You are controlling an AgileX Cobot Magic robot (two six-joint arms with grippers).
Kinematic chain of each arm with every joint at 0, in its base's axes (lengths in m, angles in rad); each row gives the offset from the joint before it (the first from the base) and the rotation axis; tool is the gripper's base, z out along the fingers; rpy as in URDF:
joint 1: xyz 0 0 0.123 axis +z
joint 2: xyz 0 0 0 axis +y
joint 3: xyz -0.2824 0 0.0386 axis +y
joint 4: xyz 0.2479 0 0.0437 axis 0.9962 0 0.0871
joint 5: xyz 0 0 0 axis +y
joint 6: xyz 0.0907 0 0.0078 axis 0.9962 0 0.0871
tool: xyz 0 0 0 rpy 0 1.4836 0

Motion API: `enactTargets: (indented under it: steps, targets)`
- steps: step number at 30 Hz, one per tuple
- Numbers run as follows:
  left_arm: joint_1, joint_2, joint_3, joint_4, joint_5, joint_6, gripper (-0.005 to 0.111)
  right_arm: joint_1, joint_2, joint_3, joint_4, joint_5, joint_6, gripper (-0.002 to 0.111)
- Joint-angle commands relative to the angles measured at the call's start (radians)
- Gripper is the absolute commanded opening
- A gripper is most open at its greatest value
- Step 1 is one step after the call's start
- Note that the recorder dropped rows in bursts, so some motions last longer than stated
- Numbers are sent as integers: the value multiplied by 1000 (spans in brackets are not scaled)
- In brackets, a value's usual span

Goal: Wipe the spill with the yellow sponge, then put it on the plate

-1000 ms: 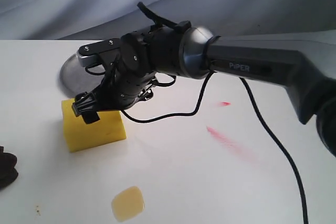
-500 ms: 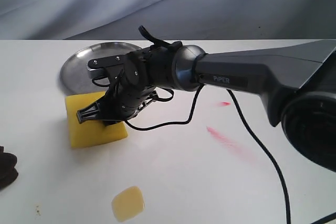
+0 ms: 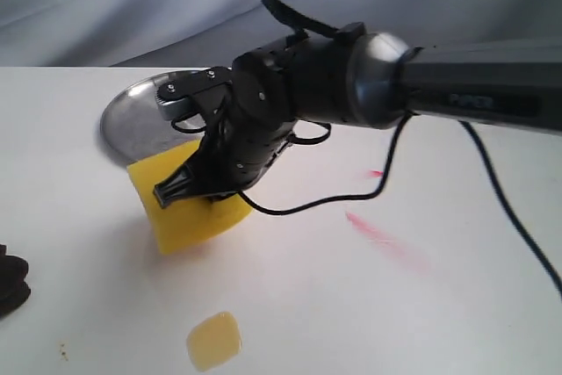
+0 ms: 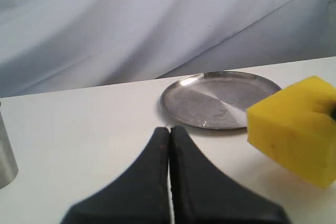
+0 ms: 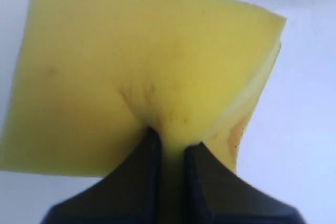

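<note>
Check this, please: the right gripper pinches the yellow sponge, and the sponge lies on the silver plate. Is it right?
Not quite. The right gripper does pinch the yellow sponge, but the sponge is tilted over the table beside the silver plate, not on it. The exterior view shows this.

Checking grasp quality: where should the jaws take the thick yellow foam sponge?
Probably across two opposite flat side faces at mid-block, coming down onto the broad top face. The thick yellow foam sponge is a rectangular block; the right gripper only pinches a fold of that face, denting it.
</note>
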Motion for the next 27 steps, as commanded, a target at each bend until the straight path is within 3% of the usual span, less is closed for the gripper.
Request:
enactTargets:
  steps: [1,7,18,27]
  targets:
    - [-3,-3,5,0,-6,-2,0,46,-138,193,-17,-32,-67,0]
    - [-3,-3,5,0,-6,-2,0,145,-230,328,-17,-48,-102,0]
    - [-3,-3,5,0,-6,-2,0,232,-136,345,-46,-34,-102,0]
    - [-3,-3,5,0,-6,-2,0,229,-91,349,-414,88,203,0]
